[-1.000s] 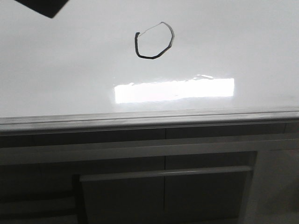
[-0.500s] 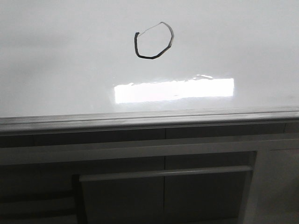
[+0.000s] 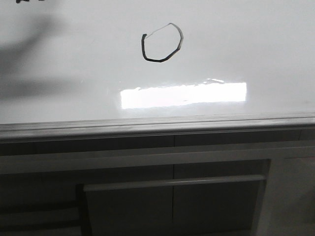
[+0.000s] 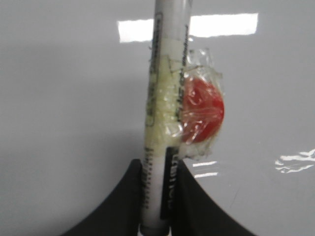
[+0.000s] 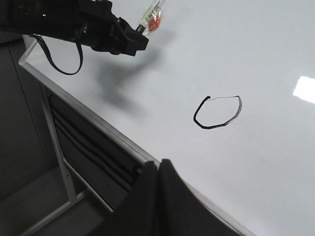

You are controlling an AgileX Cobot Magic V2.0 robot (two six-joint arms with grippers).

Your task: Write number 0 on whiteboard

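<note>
The number 0 (image 3: 144,48) is a small black angular loop on the whiteboard (image 3: 246,44), thick at left and bottom, faint at top. It also shows in the right wrist view (image 5: 212,127). My left gripper (image 4: 158,164) is shut on a white marker (image 4: 165,88) with a red piece taped to it, held over the whiteboard (image 4: 74,98). In the right wrist view the left arm (image 5: 88,24) holds the marker (image 5: 151,17) above the board, well away from the 0. My right gripper (image 5: 158,164) is shut and empty over the board's framed edge.
A bright rectangular light glare (image 3: 183,95) lies below the 0. The grey frame edge (image 3: 157,123) runs across, with dark cabinet panels and bars (image 3: 172,196) below it. A shadow (image 3: 34,54) covers the board's left side.
The dark arm part at the front view's top left went out of view. A broad shadow has now spread over the board's left side. The 0 is unchanged.
</note>
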